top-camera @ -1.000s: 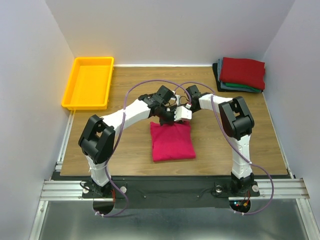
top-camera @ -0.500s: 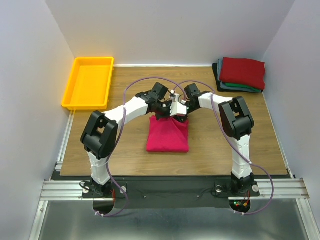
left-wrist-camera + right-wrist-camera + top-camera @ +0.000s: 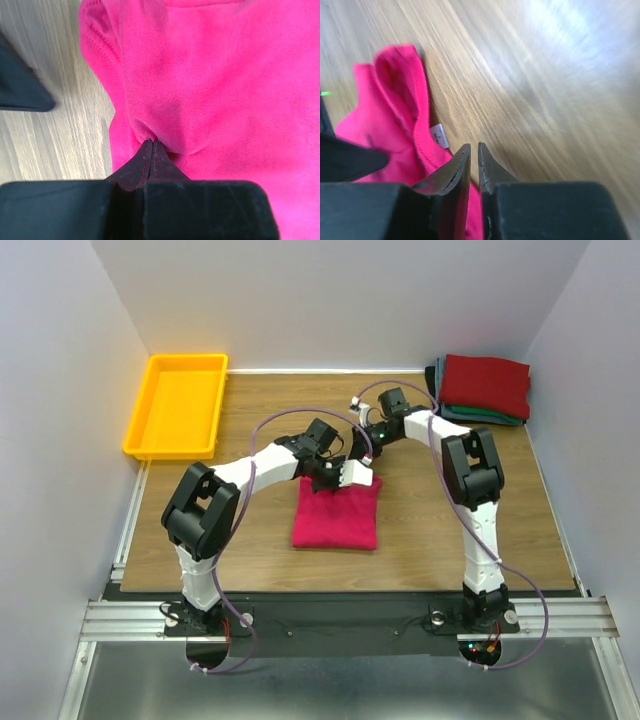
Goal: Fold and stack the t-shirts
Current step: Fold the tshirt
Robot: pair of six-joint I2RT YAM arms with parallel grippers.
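Observation:
A crimson t-shirt point(image 3: 337, 517) lies folded mid-table. My left gripper point(image 3: 343, 478) is at its far edge, and the left wrist view shows it point(image 3: 151, 142) shut on a pinched ridge of the pink cloth point(image 3: 220, 75). My right gripper point(image 3: 367, 436) hovers just beyond the shirt's far edge. Its jaws point(image 3: 474, 146) stand a narrow slit apart with pink cloth showing between them at their base; the shirt's collar and white label point(image 3: 440, 136) lie to their left. A stack of folded t-shirts point(image 3: 484, 386), dark red over teal-green and dark ones, sits at the back right.
A yellow plastic tray point(image 3: 178, 405) stands at the back left corner. White walls close in the table on three sides. Both arms cross over the table's middle, their purple cables looping above them.
The right gripper has let go of the shirt's far edge, drawn back toward the far right and narrowed its jaws. The left gripper stays shut on the cloth, and the shirt has settled flatter.

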